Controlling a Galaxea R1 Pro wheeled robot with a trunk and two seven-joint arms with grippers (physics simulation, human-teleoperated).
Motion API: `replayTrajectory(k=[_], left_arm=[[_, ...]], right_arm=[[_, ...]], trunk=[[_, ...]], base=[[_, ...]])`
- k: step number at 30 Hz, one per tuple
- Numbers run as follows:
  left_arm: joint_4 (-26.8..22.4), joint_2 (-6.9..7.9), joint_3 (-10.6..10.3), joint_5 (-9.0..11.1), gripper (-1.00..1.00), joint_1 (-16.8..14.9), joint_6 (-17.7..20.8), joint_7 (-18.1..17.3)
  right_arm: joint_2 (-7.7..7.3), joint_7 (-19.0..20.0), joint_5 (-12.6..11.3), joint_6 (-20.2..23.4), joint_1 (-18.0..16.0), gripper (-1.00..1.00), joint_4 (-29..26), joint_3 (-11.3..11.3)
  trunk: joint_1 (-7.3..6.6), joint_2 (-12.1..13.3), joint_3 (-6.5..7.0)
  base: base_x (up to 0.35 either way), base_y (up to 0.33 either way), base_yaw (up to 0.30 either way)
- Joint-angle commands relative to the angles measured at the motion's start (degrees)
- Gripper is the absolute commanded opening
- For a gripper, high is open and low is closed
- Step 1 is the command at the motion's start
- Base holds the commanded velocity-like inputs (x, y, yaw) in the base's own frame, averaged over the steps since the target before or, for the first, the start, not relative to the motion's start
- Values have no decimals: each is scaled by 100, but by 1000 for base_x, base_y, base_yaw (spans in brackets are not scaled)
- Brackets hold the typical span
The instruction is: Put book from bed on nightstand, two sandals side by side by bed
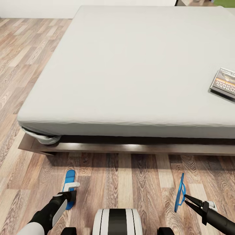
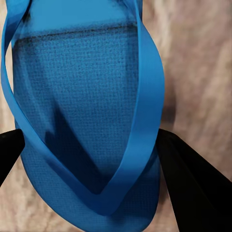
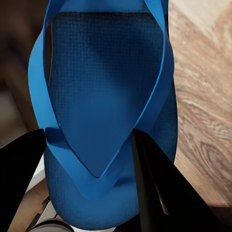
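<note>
Here I stood at the foot of the bed (image 1: pixel 130 65), its grey mattress spread ahead of me and the dark frame running across just above the plank floor (image 1: pixel 137 182). The book (image 1: pixel 224 82) lay on the mattress near its right side, cut off by the picture's border.

My left gripper (image 1: pixel 69 195) was down low over the left sandal (image 1: pixel 69 179), which it held up off the floor close to the bed frame, toe end toward me. In the left wrist view that sandal (image 2: pixel 82 106) sat between my two black fingers (image 2: pixel 193 188), one at each side of the sole near the strap's point; the jaws stood about the sandal's width apart, closed on it.

My right gripper (image 1: pixel 186 197) had the right sandal (image 1: pixel 180 193) turned up on its edge, sole vertical. In the right wrist view one dark finger (image 3: pixel 154 193) lay over the sole (image 3: pixel 96 96) inside the strap and the other beside the outer edge, closed on it
</note>
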Motion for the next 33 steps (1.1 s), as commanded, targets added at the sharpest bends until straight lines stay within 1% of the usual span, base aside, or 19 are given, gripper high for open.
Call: replayTrajectory(k=[1,2,15,33], left_arm=[[-12,8,-50,57,-100,0,26,56],[-12,8,-52,57,100,0,26,56],[-12,0,-53,58,100,0,42,56],[-12,0,-53,62,100,0,53,56]], right_arm=[[1,8,-4,24,-2,-100,1,-5],[0,8,-4,25,-2,-100,1,-5],[-2,8,-4,24,-2,-100,1,-5],[-2,-13,-4,18,-2,-100,0,-5]], trunk=[[-1,-1,-3],[-1,-1,-3],[-1,-1,-3],[-47,23,396]], base=[[0,0,0],[0,0,0],[0,0,0],[0,0,0]])
